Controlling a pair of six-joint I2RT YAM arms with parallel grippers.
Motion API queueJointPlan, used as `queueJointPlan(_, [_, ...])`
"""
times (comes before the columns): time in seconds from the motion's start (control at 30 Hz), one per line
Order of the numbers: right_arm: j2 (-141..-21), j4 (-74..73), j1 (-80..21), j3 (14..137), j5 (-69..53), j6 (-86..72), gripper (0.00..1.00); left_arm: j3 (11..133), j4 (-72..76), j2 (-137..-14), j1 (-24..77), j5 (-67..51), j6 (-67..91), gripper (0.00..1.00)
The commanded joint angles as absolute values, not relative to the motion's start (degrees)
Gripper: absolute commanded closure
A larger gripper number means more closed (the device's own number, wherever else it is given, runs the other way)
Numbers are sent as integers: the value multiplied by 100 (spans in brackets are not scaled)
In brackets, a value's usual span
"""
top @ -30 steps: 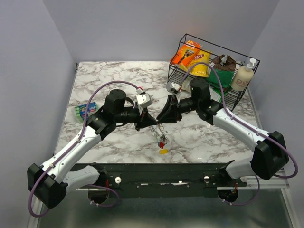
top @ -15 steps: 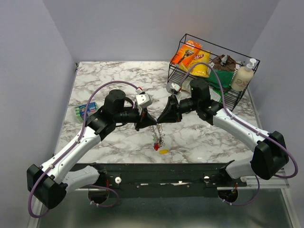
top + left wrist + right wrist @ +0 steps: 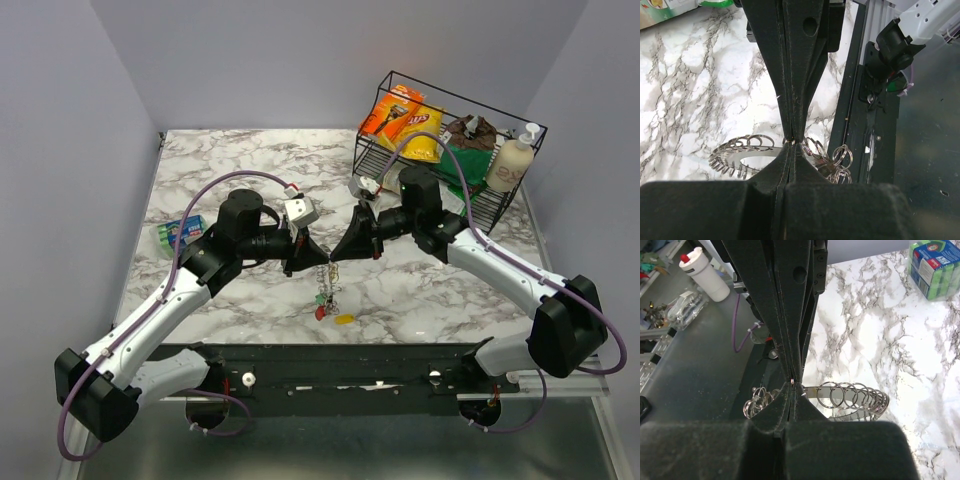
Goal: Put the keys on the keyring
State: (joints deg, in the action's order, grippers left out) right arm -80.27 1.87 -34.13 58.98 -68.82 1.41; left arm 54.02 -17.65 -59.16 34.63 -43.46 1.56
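The keyring (image 3: 328, 272) hangs between my two grippers above the table's front middle. My left gripper (image 3: 321, 260) and right gripper (image 3: 338, 256) meet tip to tip, both shut on it. A red key (image 3: 319, 313) and a green key (image 3: 325, 299) dangle from it. A yellow key (image 3: 344, 320) lies on the table just below. In the left wrist view my gripper (image 3: 792, 146) pinches the silvery band (image 3: 740, 151), which carries several small split rings. In the right wrist view my gripper (image 3: 794, 388) pinches the same band (image 3: 852, 392).
A black wire basket (image 3: 372, 150) stands at the back right with snack bags and a soap bottle (image 3: 511, 162). A green and blue sponge pack (image 3: 180, 234) lies at the left. The table's front rail (image 3: 340, 365) runs just below the keys.
The right gripper has stayed about where it was and closed its fingers. The hanging keys have swung down and to the left. The yellow key has not moved.
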Motion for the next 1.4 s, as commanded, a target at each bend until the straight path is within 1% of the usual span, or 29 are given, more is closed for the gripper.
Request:
queueJointPlan(0.0, [-8156, 18, -3480, 5915, -6750, 255, 93, 5590, -1187, -5660, 3498, -4483, 272, 100])
queueJointPlan(0.17, [-8147, 9, -3489, 5898, -6680, 264, 74, 5555, -1151, -5651, 3498, -4465, 281, 100])
queueJointPlan(0.33, [-8130, 18, -3498, 5871, -6680, 272, 74, 5546, -1160, -5651, 3498, -4438, 272, 100])
queueJointPlan(0.37, [-8139, 18, -3498, 5880, -6680, 281, 75, 5555, -1143, -5651, 3489, -4447, 272, 100])
queueJointPlan(0.4, [-8130, 18, -3498, 5880, -6671, 273, 81, 5555, -1143, -5660, 3498, -4473, 290, 100])
queueJointPlan(0.5, [-8130, 18, -3498, 5889, -6688, 264, 94, 5555, -1160, -5678, 3489, -4474, 290, 100])
queueJointPlan(0.57, [-8112, 18, -3489, 5889, -6680, 264, 95, 5546, -1169, -5686, 3498, -4474, 281, 100])
queueJointPlan(0.63, [-8121, 18, -3498, 5897, -6680, 255, 99, 5537, -1169, -5678, 3498, -4456, 281, 100])
queueJointPlan(0.8, [-8069, 18, -3498, 5889, -6592, 246, 99, 5537, -1117, -5625, 3498, -4342, 299, 100])
queueJointPlan(0.9, [-7928, 122, -3489, 5810, -6434, 132, 99, 5502, -1029, -5546, 3498, -4140, 360, 91])
queueJointPlan(1.0, [-7761, 640, -3498, 5599, -6363, -271, 99, 5458, -941, -5484, 3498, -3754, 448, 73])
queueJointPlan(1.03, [-7726, 885, -3498, 5546, -6355, -351, 99, 5449, -923, -5450, 3498, -3622, 518, 65])
queueJointPlan(1.1, [-7655, 1167, -3498, 5406, -6337, -623, 99, 5414, -809, -5432, 3498, -3183, 615, 56])
queueJointPlan(1.13, [-7638, 1447, -3498, 5353, -6328, -720, 99, 5388, -739, -5388, 3489, -3095, 711, 50])
queueJointPlan(1.2, [-7577, 1695, -3489, 5222, -6250, -983, 99, 5291, -494, -5344, 3489, -2971, 799, 43])
queueJointPlan(1.23, [-7550, 1931, -3498, 5186, -6171, -1071, 99, 5256, -431, -5335, 3481, -2945, 896, 38])
queueJointPlan(1.33, [-7375, 2406, -3498, 4975, -5942, -1353, 99, 5221, -299, -5387, 3454, -3006, 1001, 34])
queueJointPlan(1.37, [-7339, 2530, -3498, 4922, -5854, -1484, 99, 5195, -281, -5414, 3445, -3041, 1019, 34])
